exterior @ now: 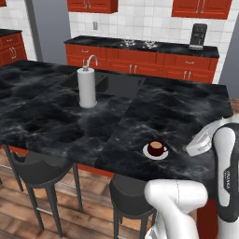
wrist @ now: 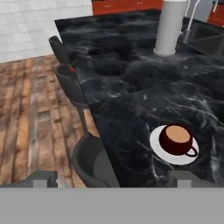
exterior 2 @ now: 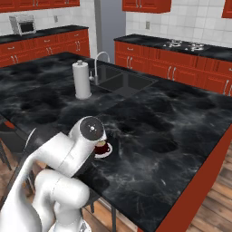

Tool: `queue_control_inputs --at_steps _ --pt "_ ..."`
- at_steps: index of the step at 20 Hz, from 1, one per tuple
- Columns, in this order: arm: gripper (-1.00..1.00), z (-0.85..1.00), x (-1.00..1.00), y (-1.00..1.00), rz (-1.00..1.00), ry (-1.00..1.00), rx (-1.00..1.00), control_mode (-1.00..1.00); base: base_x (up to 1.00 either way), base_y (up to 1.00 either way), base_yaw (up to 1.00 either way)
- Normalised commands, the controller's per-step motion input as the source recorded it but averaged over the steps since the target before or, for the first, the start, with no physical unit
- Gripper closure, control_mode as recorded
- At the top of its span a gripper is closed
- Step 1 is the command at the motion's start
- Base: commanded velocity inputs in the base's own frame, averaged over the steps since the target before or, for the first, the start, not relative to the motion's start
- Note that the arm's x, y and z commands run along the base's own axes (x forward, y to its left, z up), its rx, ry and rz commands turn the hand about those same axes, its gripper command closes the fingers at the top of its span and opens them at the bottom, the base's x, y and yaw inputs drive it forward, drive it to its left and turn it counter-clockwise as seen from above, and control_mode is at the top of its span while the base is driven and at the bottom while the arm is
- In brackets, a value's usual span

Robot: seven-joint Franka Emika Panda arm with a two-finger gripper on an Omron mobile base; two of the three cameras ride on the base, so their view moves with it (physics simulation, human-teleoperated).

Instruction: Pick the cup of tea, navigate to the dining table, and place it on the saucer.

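stools (exterior: 39,169): dark round seats on thin legs, tucked against the near edge of the dining table, left of the saucer.
paper-towel roll (exterior: 87,87): tall, white, upright on the dining table, beyond and left of the saucer, just in front of the sink.
sink (exterior: 114,84): basin set into the dining table, with a curved faucet (exterior: 90,59), beyond the saucer.
dining table (exterior: 177,109): black marbled top on a red base.
saucer (exterior: 148,153): flat white round plate near the table's near edge.
cup of tea (exterior: 156,148): maroon, upright, standing on the saucer; light brown liquid inside, handle to the side.
gripper (wrist: 113,178): fingertips spread wide, holding nothing, apart from the cup on the saucer's near side.
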Motion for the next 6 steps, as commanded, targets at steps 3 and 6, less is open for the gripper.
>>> queue_control_inputs --at_steps 3,6 --pt "-1.0 0.51 -1.0 0.26 -0.15 0.0 0.02 -1.0 0.0 0.0 0.0" --pt "-1.0 0.27 -1.0 0.29 -0.18 0.0 0.0 -1.0 0.0 0.0 0.0"
